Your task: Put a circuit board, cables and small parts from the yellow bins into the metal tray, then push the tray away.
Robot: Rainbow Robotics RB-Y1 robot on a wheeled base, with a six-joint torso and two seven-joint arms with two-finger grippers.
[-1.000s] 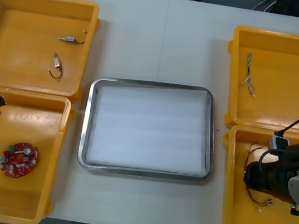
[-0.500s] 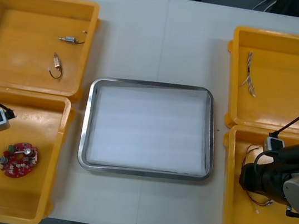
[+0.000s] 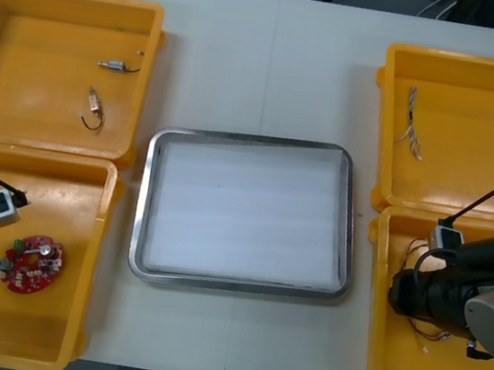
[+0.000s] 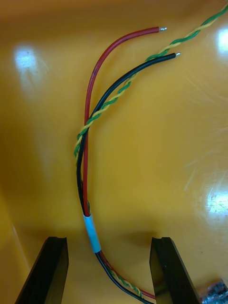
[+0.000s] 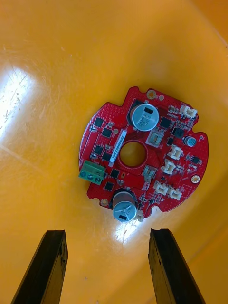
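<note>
Front view: the left tool (image 5: 107, 232) was moved up to the circuit board (image 5: 107, 142), the right tool (image 4: 109, 240) over the cables (image 4: 86, 142); both are held open, empty, so grasping seems near

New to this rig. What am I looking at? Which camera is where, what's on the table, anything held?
It's a two-armed robot at a light table. The wide picture looks down from above the arms: a metal tray, white inside, sits between four yellow bins. The two upright pictures come from cameras on the wrists; the black bars at the bottom are each gripper's fingers. The left gripper hangs open over a round red circuit board in the near left bin. The right gripper is open with a cable bundle between its fingers in the near right bin. Nothing is held.
</note>
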